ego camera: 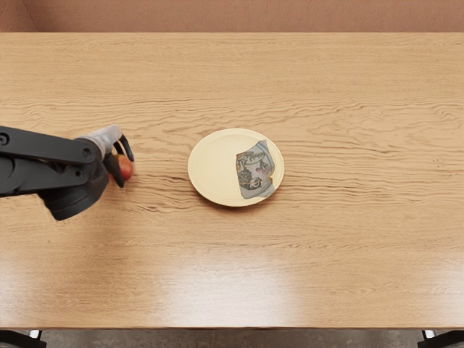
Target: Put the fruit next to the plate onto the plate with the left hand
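A small red-orange fruit [126, 168] lies on the table to the left of the plate, mostly hidden by my left hand [119, 161]. The dark fingers [115, 172] curl around it, so the hand is shut on the fruit. My left arm comes in from the left edge at mid height. The cream plate [217, 168] sits near the table's middle, about a hand's width right of the fruit. A blue-and-white patterned patch [254, 170] covers the plate's right part. My right arm does not show.
The wooden table [326, 254] fills the view, its far edge at the top against a brown wall and its front edge along the bottom. Nothing else stands on it besides the plate and the fruit.
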